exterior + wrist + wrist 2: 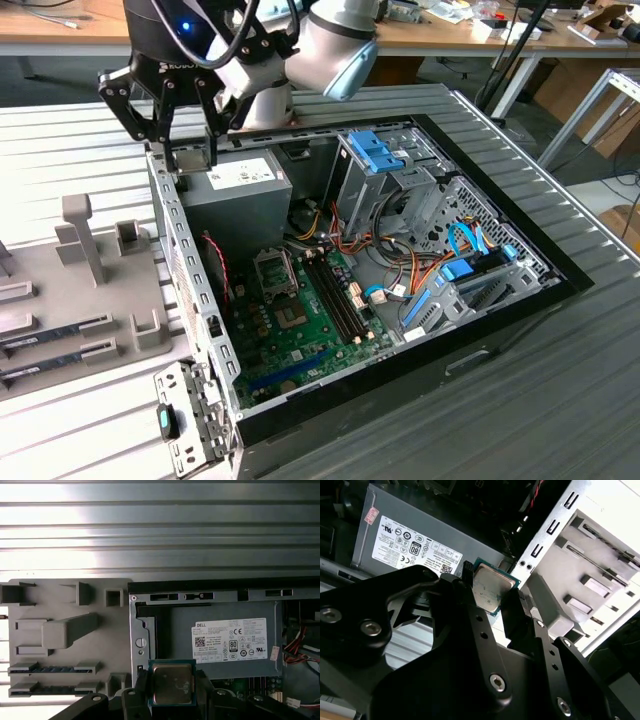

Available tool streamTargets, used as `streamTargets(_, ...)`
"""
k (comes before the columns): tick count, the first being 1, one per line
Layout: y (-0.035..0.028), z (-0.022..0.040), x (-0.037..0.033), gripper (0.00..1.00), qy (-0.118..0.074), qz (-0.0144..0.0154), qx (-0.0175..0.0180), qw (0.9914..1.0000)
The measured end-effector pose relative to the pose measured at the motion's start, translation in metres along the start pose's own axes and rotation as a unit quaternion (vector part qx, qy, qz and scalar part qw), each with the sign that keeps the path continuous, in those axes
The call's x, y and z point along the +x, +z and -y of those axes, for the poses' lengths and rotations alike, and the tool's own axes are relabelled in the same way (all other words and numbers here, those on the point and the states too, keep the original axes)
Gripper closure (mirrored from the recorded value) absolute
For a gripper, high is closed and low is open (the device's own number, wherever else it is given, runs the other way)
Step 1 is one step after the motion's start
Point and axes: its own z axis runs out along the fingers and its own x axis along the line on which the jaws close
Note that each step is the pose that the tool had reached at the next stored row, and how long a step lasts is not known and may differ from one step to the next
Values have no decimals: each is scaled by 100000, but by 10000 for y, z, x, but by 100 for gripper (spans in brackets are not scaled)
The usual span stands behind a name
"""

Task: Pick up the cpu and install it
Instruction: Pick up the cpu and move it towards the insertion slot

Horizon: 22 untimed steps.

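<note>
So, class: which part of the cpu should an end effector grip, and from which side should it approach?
Grip the cpu by two opposite edges, coming from its metal-top side. It is a thin flat square, so only the edges give parallel faces. The end effector holds it that way now, top facing the wrist cameras.

An open case (186,250) lies on the desk (480,400). Just beside it, to the exterior view's left, sits a tray (45,280) with memory sticks (50,345) in its slots. Inside the case, the power supply (240,195) fills the far corner nearest the tray. The motherboard (300,330) lies on the floor in front of it, and the drive cage (385,175) stands to the exterior view's right. The tool (188,150) hangs over the case wall by the power supply, with the cpu (172,682) clamped between its fingers.
</note>
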Motion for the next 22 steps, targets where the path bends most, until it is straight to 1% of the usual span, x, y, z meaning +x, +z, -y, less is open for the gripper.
streamTargets(2, 2, -1, -32, 53, 0, -2, 2, 100000)
streamTargets(5, 3, -1, -55, 53, -1, -2, 2, 100000)
streamTargets(9, 6, -2, -105, 53, -1, 0, 1, 100000)
streamTargets(22, 9, -4, -175, 53, -1, -4, 3, 100000)
